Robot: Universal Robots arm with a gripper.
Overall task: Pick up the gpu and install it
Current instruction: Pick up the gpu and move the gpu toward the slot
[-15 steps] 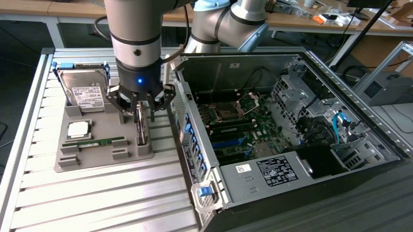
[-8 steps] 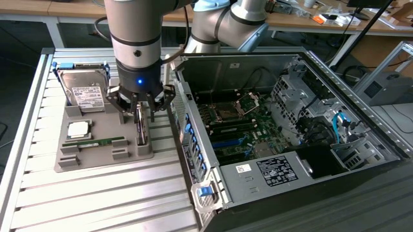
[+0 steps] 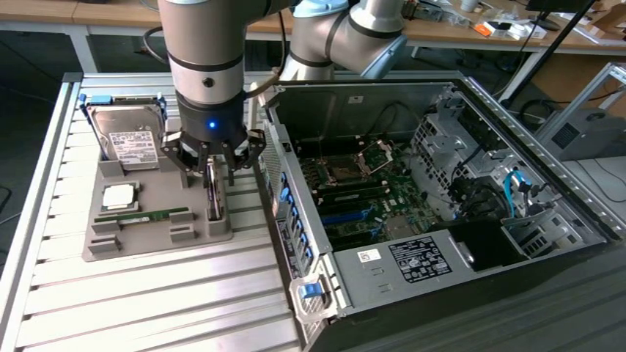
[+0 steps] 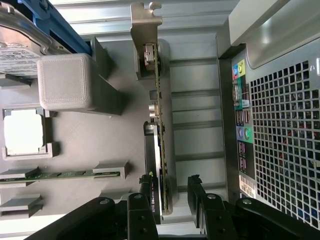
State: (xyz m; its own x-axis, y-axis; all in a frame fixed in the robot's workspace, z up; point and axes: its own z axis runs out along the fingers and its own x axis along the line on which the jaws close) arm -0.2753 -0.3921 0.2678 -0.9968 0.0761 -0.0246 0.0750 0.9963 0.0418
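The gpu [image 3: 213, 196] is a thin dark card with a silver bracket, standing on edge in a slot of the grey holder tray [image 3: 146, 246]. My gripper [image 3: 211, 167] hangs straight above it, open, one finger on each side of the card's end. In the wrist view the gpu [image 4: 159, 110] runs away from the black fingers [image 4: 145, 200], its near end lying in the gap of the gripper [image 4: 170, 186]. The pads do not touch the card. The open computer case [image 3: 411, 191] lies on the exterior view's right of the tray, its motherboard [image 3: 357, 191] exposed.
The holder tray [image 4: 110, 135] also carries a hard drive in a blue frame [image 3: 132, 136], a CPU [image 3: 119, 195] and a green RAM stick [image 3: 146, 217]. The case's perforated rear wall [image 4: 285, 140] stands close beside the gpu. A ribbed metal table [image 3: 157, 308] lies underneath.
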